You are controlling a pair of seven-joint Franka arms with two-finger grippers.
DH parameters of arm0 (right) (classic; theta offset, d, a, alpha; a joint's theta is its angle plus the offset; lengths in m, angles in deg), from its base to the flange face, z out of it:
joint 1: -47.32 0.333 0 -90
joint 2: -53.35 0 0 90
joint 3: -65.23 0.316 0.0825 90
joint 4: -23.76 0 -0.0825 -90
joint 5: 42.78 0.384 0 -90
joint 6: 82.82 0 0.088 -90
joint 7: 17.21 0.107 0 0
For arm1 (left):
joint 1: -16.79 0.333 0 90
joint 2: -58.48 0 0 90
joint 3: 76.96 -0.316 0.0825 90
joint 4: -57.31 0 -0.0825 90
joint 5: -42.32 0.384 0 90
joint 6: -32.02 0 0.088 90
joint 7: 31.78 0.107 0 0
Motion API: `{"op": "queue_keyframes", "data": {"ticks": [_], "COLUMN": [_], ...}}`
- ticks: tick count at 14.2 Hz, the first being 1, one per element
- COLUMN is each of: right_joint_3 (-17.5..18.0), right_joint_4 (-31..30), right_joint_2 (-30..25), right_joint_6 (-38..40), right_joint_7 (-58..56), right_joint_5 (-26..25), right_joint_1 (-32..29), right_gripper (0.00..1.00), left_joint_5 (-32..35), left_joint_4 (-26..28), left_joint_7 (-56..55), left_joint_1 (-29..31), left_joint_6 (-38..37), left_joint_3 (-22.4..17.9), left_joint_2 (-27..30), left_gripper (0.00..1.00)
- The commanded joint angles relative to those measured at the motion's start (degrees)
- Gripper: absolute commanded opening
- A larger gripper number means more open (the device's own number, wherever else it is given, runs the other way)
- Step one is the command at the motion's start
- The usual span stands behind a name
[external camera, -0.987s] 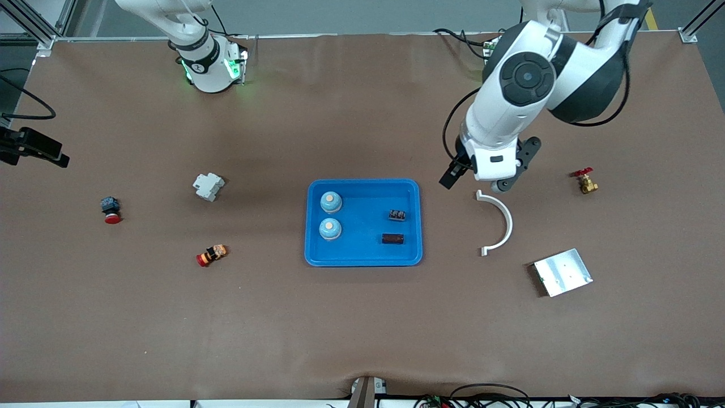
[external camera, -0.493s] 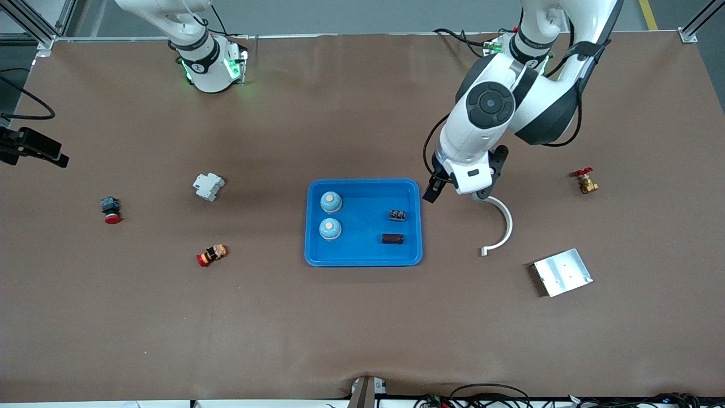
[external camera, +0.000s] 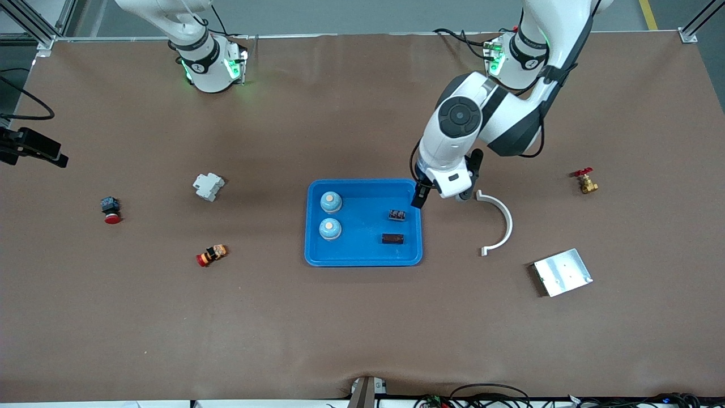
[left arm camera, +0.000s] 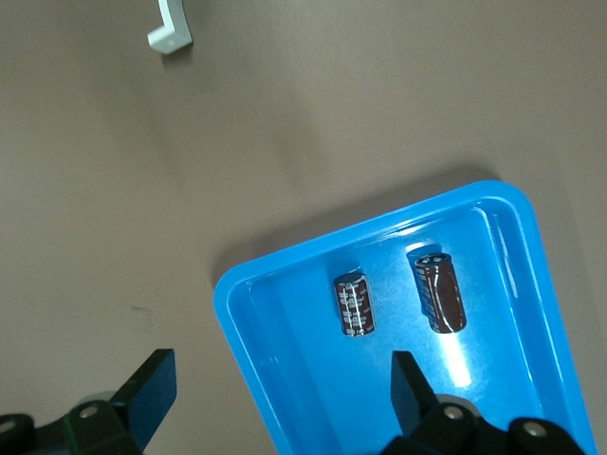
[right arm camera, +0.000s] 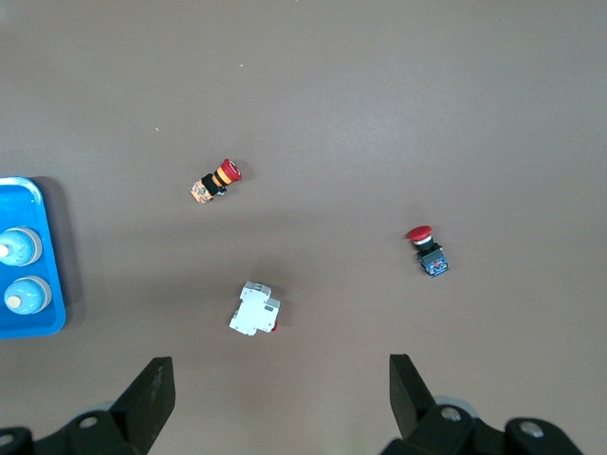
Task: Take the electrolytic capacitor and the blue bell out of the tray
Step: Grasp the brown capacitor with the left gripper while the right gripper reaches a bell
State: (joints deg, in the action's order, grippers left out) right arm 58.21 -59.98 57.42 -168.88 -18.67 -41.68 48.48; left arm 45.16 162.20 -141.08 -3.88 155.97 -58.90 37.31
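Observation:
A blue tray (external camera: 362,259) lies mid-table. Two blue domed bells (external camera: 331,201) (external camera: 329,228) sit in its end toward the right arm. Two dark capacitors (external camera: 397,215) (external camera: 392,238) lie in its end toward the left arm. My left gripper (external camera: 442,196) hangs open and empty over the tray's edge at that end. In the left wrist view, my left gripper (left arm camera: 282,398) straddles the tray rim (left arm camera: 248,341), with both capacitors (left arm camera: 354,304) (left arm camera: 439,292) ahead of it. My right gripper (right arm camera: 280,398) is open and empty, high over bare table, and at the far left edge of the front view.
A white curved bracket (external camera: 498,221), a metal plate (external camera: 562,272) and a brass valve (external camera: 585,181) lie toward the left arm's end. A white breaker (external camera: 208,186), a red push button (external camera: 110,209) and a red-yellow button (external camera: 211,255) lie toward the right arm's end.
My left arm has swung from above the white bracket toward the tray, and its gripper now hangs over the tray's edge. It stayed open. The right arm has not moved.

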Motion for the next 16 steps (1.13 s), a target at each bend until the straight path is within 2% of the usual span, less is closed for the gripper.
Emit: {"op": "queue_keyframes", "data": {"ticks": [1,4,8,13,16], "right_joint_3": [0.8,0.9,1.0,1.0,1.0], "right_joint_4": [-1.0,-1.1,-6.3,-10.6,-11.1], "right_joint_2": [-0.6,-0.2,0.8,5.2,8.8], "right_joint_6": [-0.3,-0.8,-8.6,-15.9,-19.1], "right_joint_7": [0.2,0.8,2.9,20.3,28.4], "right_joint_5": [-0.9,0.0,0.6,0.3,0.3], "right_joint_1": [-0.9,-0.4,2.9,13.5,18.5], "right_gripper": [1.00,1.00,1.00,1.00,1.00], "left_joint_5": [3.3,5.5,6.5,9.1,9.2], "left_joint_4": [-1.2,-3.4,-6.5,-7.2,-7.2], "left_joint_7": [-5.3,-10.6,-13.2,-16.0,-16.3], "left_joint_1": [-1.4,-2.0,-2.2,-2.8,-3.6], "left_joint_6": [1.8,3.9,4.4,9.0,11.0], "left_joint_3": [0.0,0.0,0.0,0.0,-0.4], "left_joint_2": [-2.8,-7.1,-11.3,-15.3,-16.9], "left_gripper": [1.00,1.00,1.00,1.00,1.00]}}
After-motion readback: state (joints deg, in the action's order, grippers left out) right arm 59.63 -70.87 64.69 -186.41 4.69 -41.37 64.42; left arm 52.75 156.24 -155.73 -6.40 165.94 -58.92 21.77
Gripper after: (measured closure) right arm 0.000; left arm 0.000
